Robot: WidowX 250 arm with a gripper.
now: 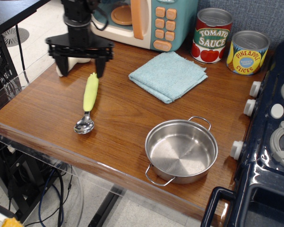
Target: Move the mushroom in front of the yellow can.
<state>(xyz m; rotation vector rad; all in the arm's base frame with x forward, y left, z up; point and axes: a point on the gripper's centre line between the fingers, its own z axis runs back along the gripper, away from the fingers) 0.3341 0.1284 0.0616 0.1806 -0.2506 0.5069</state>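
The mushroom [79, 60] lies at the far left back of the wooden table [123, 118]. Only its cream-white stem shows; the cap is hidden behind the gripper. My gripper [80, 72] is open, its black fingers wide apart, one on each side of the mushroom; how high it stands above the table I cannot tell. The yellow can [247, 52], labelled "Pineapple Slices", stands at the back right, far from the gripper.
A red "Tomato Sauce" can [211, 41] stands left of the yellow can. A folded blue cloth [168, 74] lies in front of a toy microwave [149, 21]. A yellow-green-handled spoon [89, 98] lies just below the gripper. A steel pot [181, 150] sits near the front. A toy stove [274, 142] borders the right.
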